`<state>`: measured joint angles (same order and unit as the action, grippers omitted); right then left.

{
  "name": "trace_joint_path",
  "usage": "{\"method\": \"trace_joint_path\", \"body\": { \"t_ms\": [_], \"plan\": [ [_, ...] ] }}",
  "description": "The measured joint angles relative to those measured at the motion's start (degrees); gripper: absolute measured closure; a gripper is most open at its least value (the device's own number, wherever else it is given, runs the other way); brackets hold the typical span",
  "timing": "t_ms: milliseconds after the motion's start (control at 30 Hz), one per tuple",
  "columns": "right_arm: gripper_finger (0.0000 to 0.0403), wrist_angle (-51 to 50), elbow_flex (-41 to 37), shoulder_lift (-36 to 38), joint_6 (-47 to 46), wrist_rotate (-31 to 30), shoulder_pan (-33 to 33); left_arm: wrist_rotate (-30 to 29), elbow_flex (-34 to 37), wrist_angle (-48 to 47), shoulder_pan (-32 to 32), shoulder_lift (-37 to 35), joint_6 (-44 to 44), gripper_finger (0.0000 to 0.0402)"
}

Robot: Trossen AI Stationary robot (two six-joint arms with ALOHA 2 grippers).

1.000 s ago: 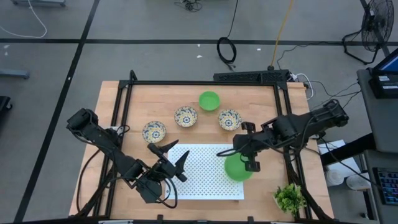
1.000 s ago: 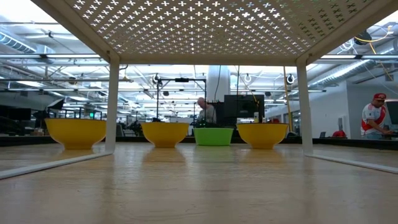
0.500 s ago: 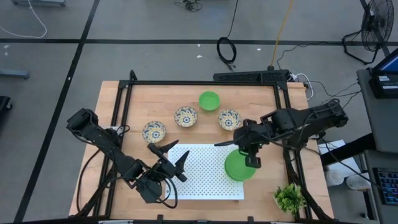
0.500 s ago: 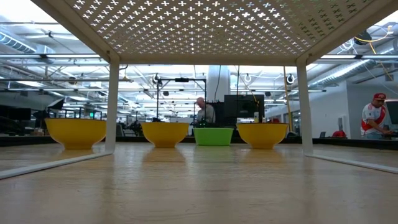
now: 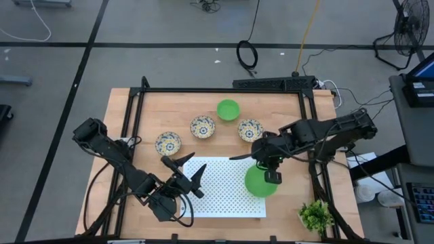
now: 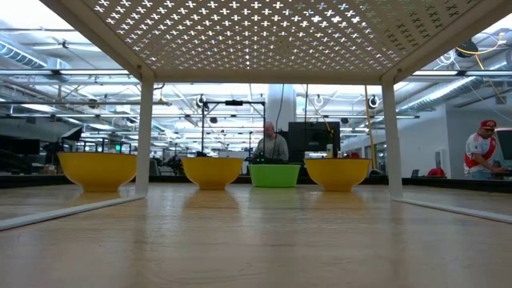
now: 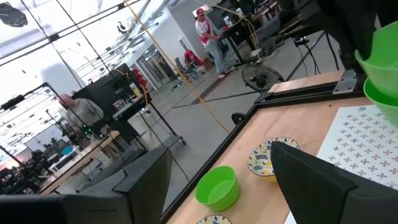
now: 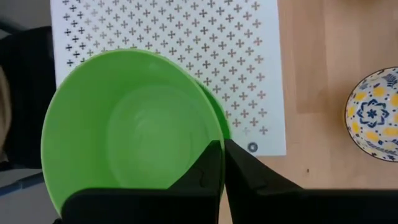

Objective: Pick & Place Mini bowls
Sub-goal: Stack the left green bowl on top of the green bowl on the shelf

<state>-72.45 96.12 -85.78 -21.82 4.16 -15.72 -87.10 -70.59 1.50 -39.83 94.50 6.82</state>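
Note:
My right gripper point(image 5: 266, 171) is shut on a plain green mini bowl point(image 5: 260, 181) over the right end of the white perforated platform point(image 5: 217, 190). A second green bowl point(image 8: 219, 122) shows as a crescent right under it; whether the two touch, I cannot tell. On the wooden table beyond the platform, each on its base, stand another green bowl point(image 5: 228, 109) and three patterned bowls point(image 5: 203, 126), point(image 5: 250, 130), point(image 5: 168, 143). My left gripper point(image 5: 188, 171) is open and empty over the platform's left part. My right gripper pinches the green bowl's rim point(image 8: 219, 144) on the side toward the table's far edge. One finger point(image 8: 205, 177) is inside the bowl and one point(image 8: 249, 180) outside. The fingers come from above, pointing down. The bowl sits upright, its mouth up, over the second green bowl.
A small green plant point(image 5: 315, 215) stands at the table's near right corner. A black frame point(image 5: 220, 90) runs round the table. In the low view the platform's legs point(image 6: 145, 132) stand in front of the bowls, and people show in the room behind.
My right gripper has stayed in about the same place over the table, its wrist turning a little. The green bowl in it stays in about the same place over the platform's right end.

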Motion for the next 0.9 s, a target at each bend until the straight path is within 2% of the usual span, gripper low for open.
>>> {"method": "trace_joint_path", "body": {
  "t_ms": [200,500,700,900],
  "plan": [
    [0.0386,0.57,0.00,-0.52,-1.16,0.92,0.00,0.01,0.00,0.00,-0.07,0.00,0.10,0.0128],
    [0.0323,0.84,0.00,-0.55,-1.09,0.53,0.00,0.01,-0.01,0.00,-0.07,0.00,0.10,0.0128],
    [0.0287,5.28,0.00,-0.08,0.36,0.44,0.02,0.01,-0.02,0.00,-0.05,0.00,0.06,0.0128],
    [0.0277,8.92,0.00,1.77,3.08,0.14,-0.36,0.01,-0.02,0.00,-0.07,0.00,0.10,0.0128]
  ]
}}
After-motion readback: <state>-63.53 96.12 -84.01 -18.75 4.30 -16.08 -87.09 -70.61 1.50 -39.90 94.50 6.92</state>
